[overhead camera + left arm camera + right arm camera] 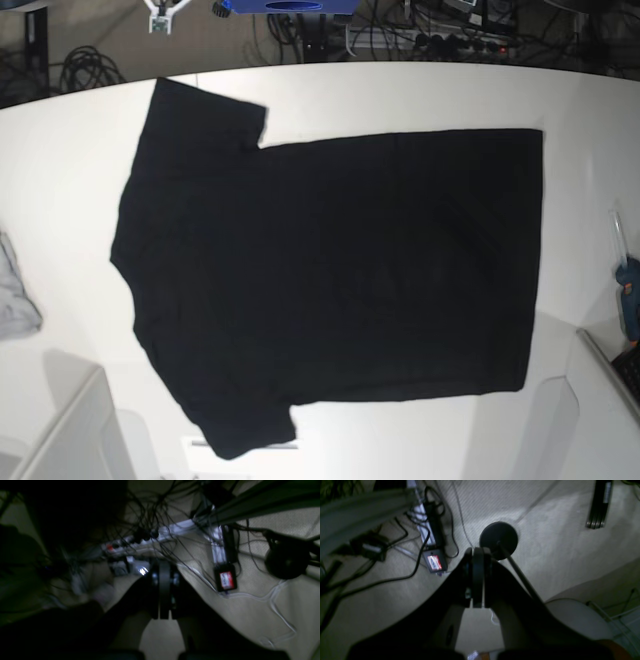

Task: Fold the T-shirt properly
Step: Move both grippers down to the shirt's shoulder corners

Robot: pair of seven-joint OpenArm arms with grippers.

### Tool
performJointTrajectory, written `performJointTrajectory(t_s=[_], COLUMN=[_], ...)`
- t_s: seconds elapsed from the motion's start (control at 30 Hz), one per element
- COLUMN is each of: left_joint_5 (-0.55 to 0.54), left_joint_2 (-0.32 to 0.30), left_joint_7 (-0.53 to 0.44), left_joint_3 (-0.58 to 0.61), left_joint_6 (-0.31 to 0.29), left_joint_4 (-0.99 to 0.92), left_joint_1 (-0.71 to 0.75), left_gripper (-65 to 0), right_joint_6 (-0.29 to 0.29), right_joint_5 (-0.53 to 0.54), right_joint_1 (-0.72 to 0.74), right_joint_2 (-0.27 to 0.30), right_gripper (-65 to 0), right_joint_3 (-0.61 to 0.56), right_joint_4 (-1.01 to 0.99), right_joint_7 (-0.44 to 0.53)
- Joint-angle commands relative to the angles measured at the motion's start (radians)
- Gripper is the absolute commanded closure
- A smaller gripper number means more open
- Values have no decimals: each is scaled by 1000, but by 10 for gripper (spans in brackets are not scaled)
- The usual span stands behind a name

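The black T-shirt (330,270) lies spread flat on the white table (400,95), plain side up, with its neck to the left, its hem to the right and both sleeves out. No print shows. The tips of both grippers just show at the top edge of the base view. In the left wrist view my left gripper (163,566) is shut and empty, hanging over the carpet floor beside the table. In the right wrist view my right gripper (477,552) is shut and empty, also over the floor. The shirt shows in neither wrist view.
A small grey cloth (15,295) lies at the table's left edge. A blue tool (628,290) sits at the right edge. White blocks (60,430) stand at both front corners. Cables and a power strip (140,538) cover the floor, and a round black stand base (498,540) rests there.
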State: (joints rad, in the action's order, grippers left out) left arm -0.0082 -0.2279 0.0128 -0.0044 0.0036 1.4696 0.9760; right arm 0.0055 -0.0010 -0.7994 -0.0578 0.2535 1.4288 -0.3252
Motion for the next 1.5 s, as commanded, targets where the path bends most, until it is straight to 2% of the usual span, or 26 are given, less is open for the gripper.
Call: performJointTrajectory(t_s=[0.0,0.13,0.4,0.53,0.67,0.93,1.0,1.07,1.2,1.27,1.33,1.4,1.47], left_joint_5=[0,0,-22,-138,-218,-223,-229,-233,-233,-235,-247,-324,-419], left_joint_2=[-3,3,-1,-3,-3,-3,0,3,-1,-1,0,-1,-1], left_joint_7=[-20,-20,-20,-20,-20,-18,-18,-15,-10,-10,-10,-10,-7], left_joint_3=[1,-76,-207,-263,-322,-340,-368,-391,-411,-417,-443,-460,-489], left_joint_6=[2,2,2,0,0,0,0,0,-3,-34,-92,-147,-202], left_joint_4=[46,168,368,438,480,478,478,478,478,478,478,478,466], left_joint_1=[34,93,149,145,126,60,37,19,-15,-27,-30,-42,-53], left_gripper=[0,0,0,0,0,0,0,0,0,0,0,-94,-197], right_joint_6=[-6,-6,-8,-8,-5,-3,-3,-3,-3,-3,-3,-3,-3], right_joint_5=[3,3,3,3,3,11,74,181,411,502,591,669,746], right_joint_1=[-30,-73,-139,-84,-10,148,174,180,179,177,177,177,180], right_joint_2=[-1,-4,-6,-9,-49,-50,-49,-43,16,37,57,79,97], right_gripper=[0,0,0,0,0,0,0,0,0,-98,-207,-299,-356], right_joint_3=[17,34,34,65,125,132,134,135,135,135,135,135,135], right_joint_4=[51,203,465,499,539,547,547,547,545,545,542,539,534], right_joint_7=[-13,-65,-88,-114,-114,-113,-114,-116,-116,-116,-116,-116,-116])
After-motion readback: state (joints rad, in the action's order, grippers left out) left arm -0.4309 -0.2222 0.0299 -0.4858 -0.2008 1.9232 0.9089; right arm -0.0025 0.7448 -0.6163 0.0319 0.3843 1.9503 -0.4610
